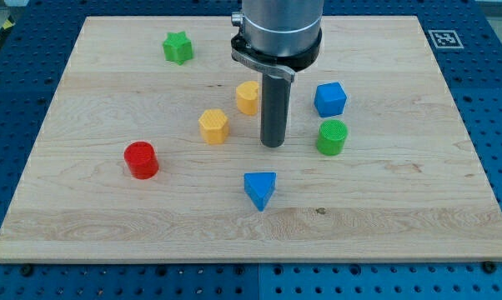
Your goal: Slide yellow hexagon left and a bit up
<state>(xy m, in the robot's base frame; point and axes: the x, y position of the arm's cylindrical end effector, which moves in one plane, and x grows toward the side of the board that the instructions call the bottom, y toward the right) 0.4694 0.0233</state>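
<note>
Yellow plastic is our concern here: the yellow hexagon (213, 126) sits near the middle of the wooden board (384, 208), and my tip (273, 145) rests on the wood just to its right in the view, apart from it and slightly lower. We carry no jaws, only a plain rod, so nothing is pinched or held. A second yellow block (248, 97), its shape unclear, stands close beside the rod at the view's upper left. We judge that a push begun from here would drive the hexagon left and upward. If contact lands off-centre, the hexagon could spin or slip aside. Sweeping too high, the rod might clip the other yellow block and drag it along.
</note>
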